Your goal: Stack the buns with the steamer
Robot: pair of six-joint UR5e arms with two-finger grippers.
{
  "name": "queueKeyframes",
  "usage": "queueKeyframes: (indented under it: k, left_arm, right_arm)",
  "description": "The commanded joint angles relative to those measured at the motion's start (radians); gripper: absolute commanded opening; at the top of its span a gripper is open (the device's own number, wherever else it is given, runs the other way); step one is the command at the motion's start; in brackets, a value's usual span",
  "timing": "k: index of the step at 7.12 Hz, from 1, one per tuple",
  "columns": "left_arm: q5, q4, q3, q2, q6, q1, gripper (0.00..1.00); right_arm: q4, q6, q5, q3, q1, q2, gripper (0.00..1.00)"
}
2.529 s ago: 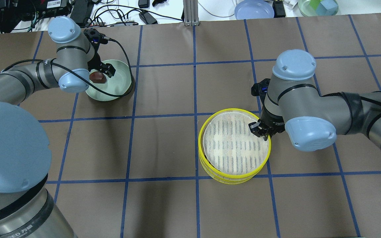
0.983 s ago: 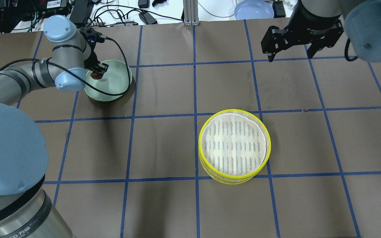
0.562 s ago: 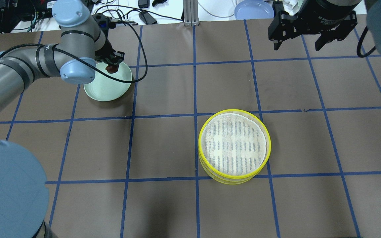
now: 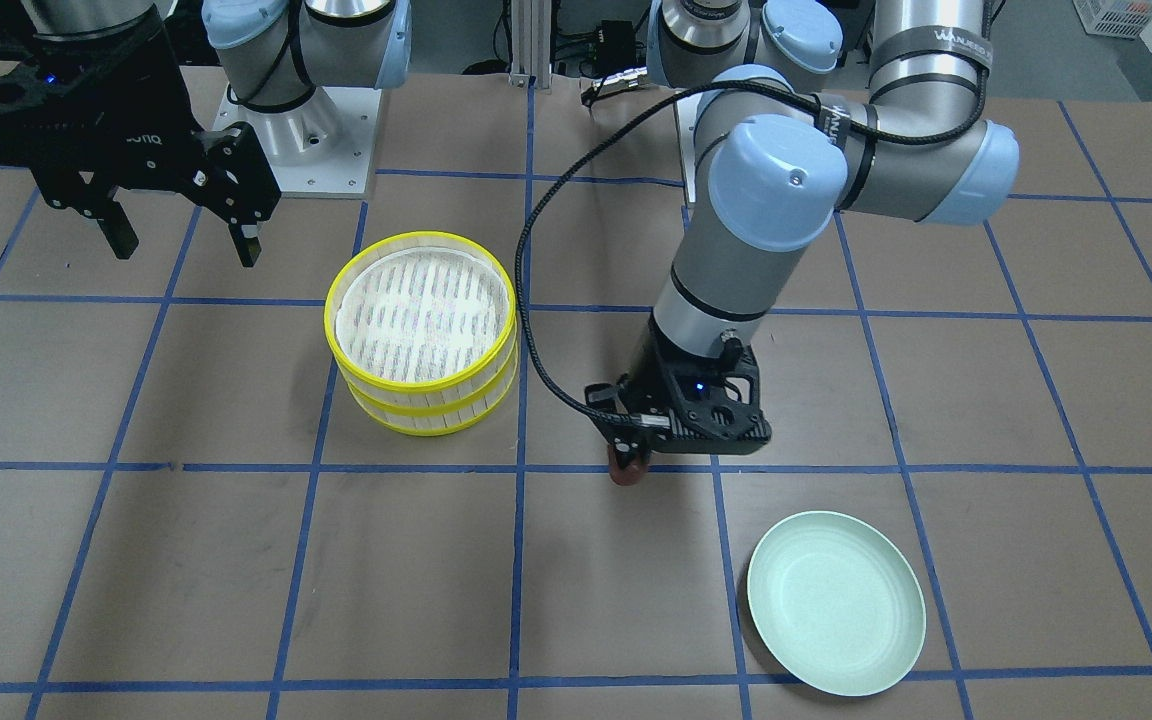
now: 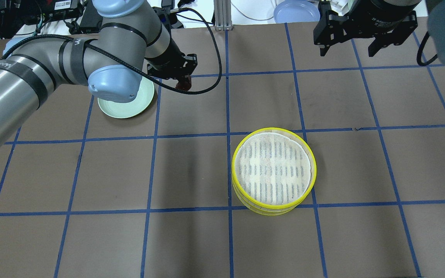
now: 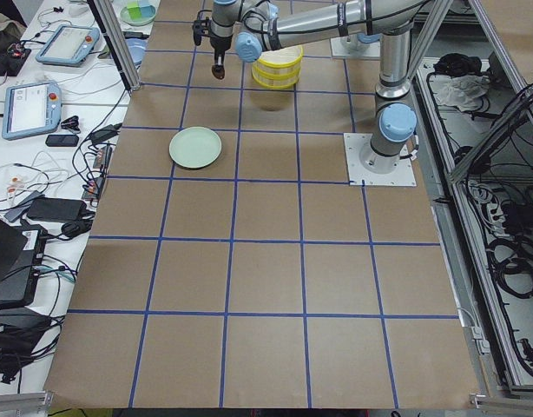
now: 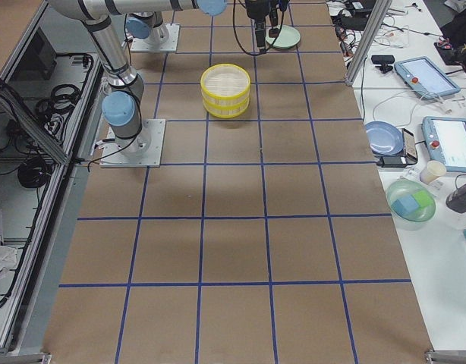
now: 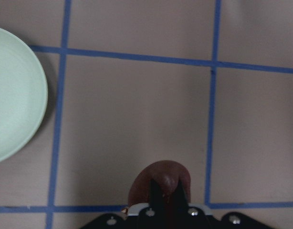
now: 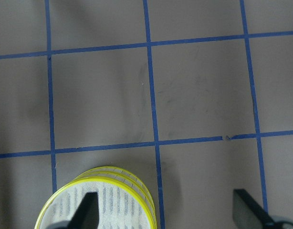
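Left jaws: I'm grasping the brown bun (image 4: pixel 626 472) left of the steamer (image 4: pixel 421 372).
Right jaws: I'm holding them released.

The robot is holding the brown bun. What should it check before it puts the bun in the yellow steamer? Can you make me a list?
1. Left hand gripping the brown bun: ok, its fingers are closed on it.
2. Bun clear of the green plate: ok, the plate is bare and the bun hangs beside it.
3. Bun above the steamer: not ok, it is over bare table, not yet there.
4. Top tier free: ok, nothing lies on its slatted floor.
5. Right hand out of the way: ok, open, empty, well off to the side.
6. Lower tier contents: cannot tell, the top tier covers it.
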Motion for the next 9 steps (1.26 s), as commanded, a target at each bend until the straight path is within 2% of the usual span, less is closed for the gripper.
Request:
queueKeyframes:
  k: [1, 2, 5, 7, 9]
  left_arm:
    - [-0.126, -0.029, -0.014, 0.026, -0.272, -0.134, 0.00]
    - [-0.178, -0.031, -0.021, 0.024, -0.370, -0.188, 0.00]
    - [-0.196, -0.031, -0.116, 0.015, -0.515, -0.265, 0.00]
    - [-0.194, -0.032, -0.129, 0.012, -0.534, -0.282, 0.99]
    - [-0.229, -0.032, -0.123, 0.016, -0.546, -0.277, 1.00]
  right_arm:
    - [0.002, 0.000, 0.001, 0.000, 0.000, 0.000, 1.00]
    - [0.002, 0.000, 0.001, 0.002, 0.000, 0.000, 1.00]
    - [0.002, 0.000, -0.004, 0.000, 0.000, 0.000, 1.00]
    - [0.002, 0.000, -0.002, 0.002, 0.000, 0.000, 1.00]
    - [0.003, 0.000, -0.002, 0.002, 0.000, 0.000, 1.00]
